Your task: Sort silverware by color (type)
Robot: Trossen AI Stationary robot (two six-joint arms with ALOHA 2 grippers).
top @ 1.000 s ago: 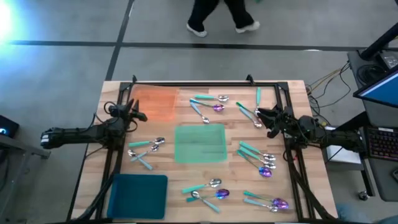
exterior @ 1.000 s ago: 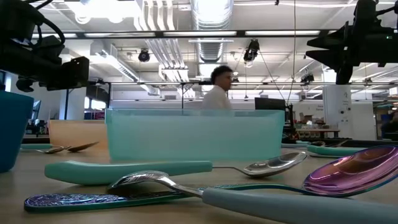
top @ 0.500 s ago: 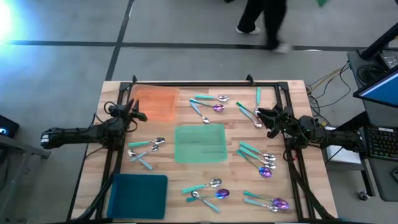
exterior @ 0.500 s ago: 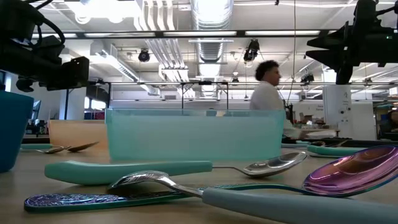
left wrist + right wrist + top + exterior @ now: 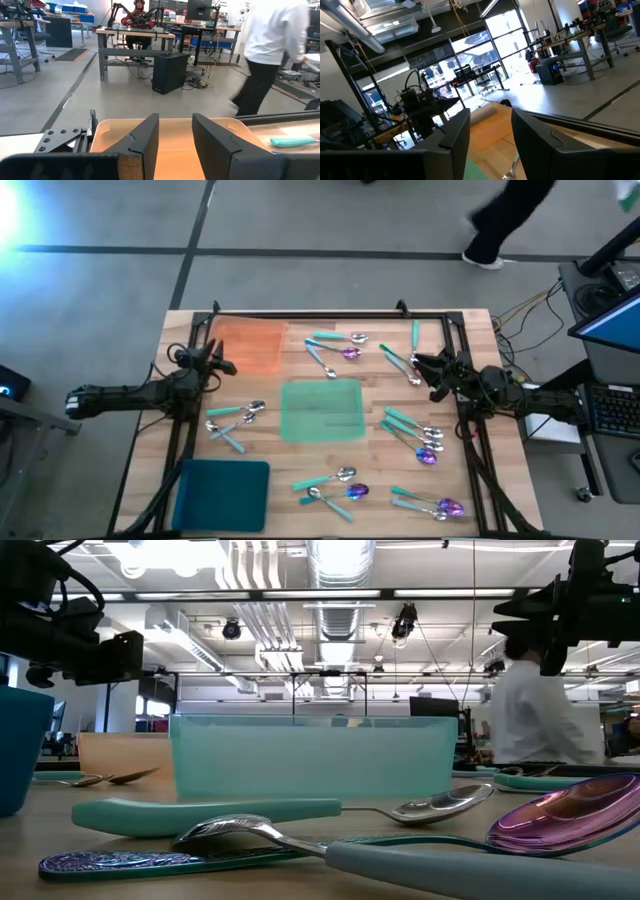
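Person (image 5: pixel 510 215) farther right; silverware (image 5: pixel 400 362) beside right end effector (image 5: pixel 418 366).

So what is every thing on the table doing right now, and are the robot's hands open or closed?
Left hand: open, empty, beside the orange bin.
Right hand: open, empty, at the table's right edge.
Silverware: lying scattered on the wood, none in a bin.
Green bin: bare.
Teal bin: bare.
Orange bin: bare.
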